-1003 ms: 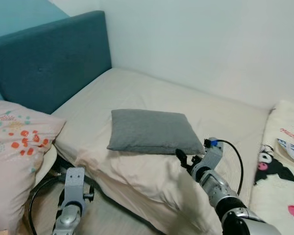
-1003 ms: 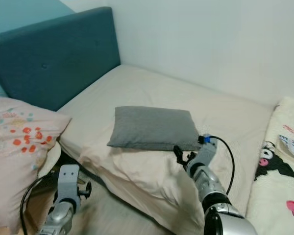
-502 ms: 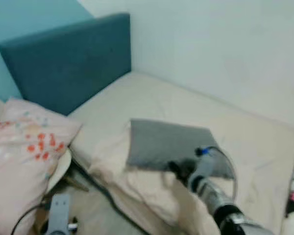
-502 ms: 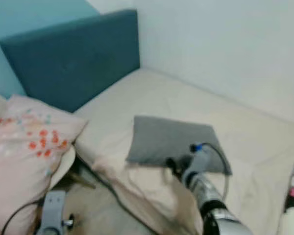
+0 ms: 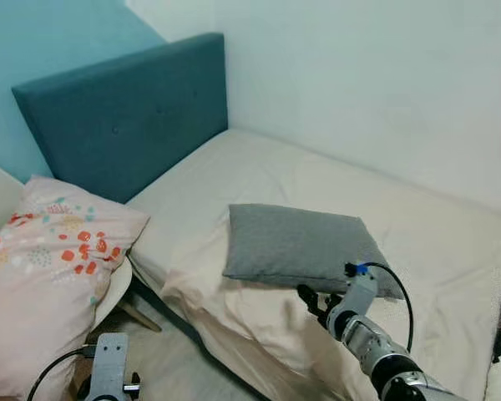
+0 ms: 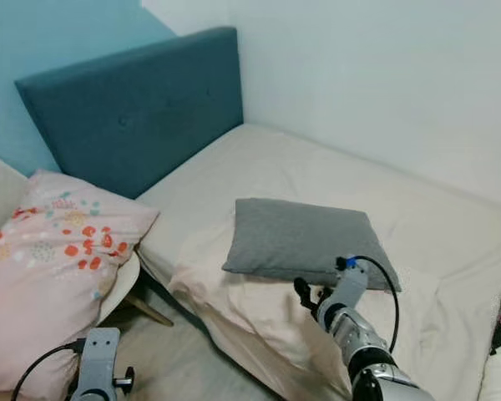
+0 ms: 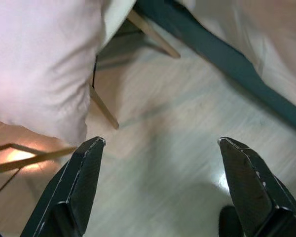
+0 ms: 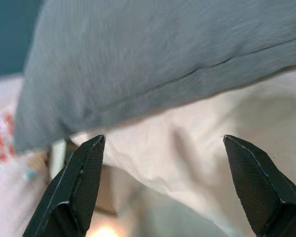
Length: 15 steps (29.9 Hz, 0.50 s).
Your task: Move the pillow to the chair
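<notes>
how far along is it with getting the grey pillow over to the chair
Nothing is done yet: the grey pillow lies flat on the bed. In hand: the right hand, open, points at the pillow's near edge. Left: grasp, lift and carry it to the chair, which already holds a floral pillow.

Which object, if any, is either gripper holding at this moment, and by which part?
Nothing is held. The right gripper is open, just short of the grey pillow; the left gripper hangs open over the floor.

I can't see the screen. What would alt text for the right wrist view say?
The right gripper, its two black fingers spread wide, points at the near edge of a grey pillow lying on a cream bedsheet, not yet touching it. Beyond the bed's edge, a blurred pink patterned pillow shows.
</notes>
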### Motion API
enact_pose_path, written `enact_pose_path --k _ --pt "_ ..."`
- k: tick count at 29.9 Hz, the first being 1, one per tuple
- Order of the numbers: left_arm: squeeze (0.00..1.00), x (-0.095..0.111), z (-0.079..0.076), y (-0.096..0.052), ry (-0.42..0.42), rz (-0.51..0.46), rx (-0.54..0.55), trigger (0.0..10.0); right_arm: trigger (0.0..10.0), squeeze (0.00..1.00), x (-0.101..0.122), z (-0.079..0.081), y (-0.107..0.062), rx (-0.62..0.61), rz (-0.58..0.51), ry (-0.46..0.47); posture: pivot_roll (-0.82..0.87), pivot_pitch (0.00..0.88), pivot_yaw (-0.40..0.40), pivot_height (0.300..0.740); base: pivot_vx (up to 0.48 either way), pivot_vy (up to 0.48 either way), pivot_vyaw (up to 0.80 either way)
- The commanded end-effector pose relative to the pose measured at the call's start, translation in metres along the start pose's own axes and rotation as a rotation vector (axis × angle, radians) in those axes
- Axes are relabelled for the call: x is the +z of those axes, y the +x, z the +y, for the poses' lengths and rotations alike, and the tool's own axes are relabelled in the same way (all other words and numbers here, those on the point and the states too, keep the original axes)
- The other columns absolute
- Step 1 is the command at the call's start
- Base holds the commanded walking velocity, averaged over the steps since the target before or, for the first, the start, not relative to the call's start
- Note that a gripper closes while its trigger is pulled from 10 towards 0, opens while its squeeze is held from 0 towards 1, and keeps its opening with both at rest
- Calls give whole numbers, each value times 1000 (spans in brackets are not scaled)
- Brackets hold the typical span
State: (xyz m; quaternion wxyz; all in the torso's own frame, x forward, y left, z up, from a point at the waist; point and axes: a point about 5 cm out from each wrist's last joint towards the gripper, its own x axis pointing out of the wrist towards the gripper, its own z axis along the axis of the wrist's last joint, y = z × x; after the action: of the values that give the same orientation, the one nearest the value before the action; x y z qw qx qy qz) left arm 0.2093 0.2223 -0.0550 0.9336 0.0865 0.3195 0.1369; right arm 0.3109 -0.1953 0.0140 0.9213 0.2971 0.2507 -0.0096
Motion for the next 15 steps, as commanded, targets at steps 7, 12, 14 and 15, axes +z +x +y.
enact_pose_path --k 7,12,14,15 --pt "0 20 -3 5 105 -96 -49 10000 10000 0 7 -4 -1 -6 -59 233 -130 3 17 680 0 0 0" --pt "0 33 4 9 58 -136 -21 10000 10000 0 11 -2 -1 30 -93 291 -129 16 23 665 0 0 0" --pt "0 37 7 10 38 -150 -10 10000 10000 0 13 -1 0 41 -102 302 -129 16 23 660 0 0 0" --pt "0 44 13 12 5 -173 14 10000 10000 0 16 0 0 56 -115 314 -127 20 24 655 0 0 0"
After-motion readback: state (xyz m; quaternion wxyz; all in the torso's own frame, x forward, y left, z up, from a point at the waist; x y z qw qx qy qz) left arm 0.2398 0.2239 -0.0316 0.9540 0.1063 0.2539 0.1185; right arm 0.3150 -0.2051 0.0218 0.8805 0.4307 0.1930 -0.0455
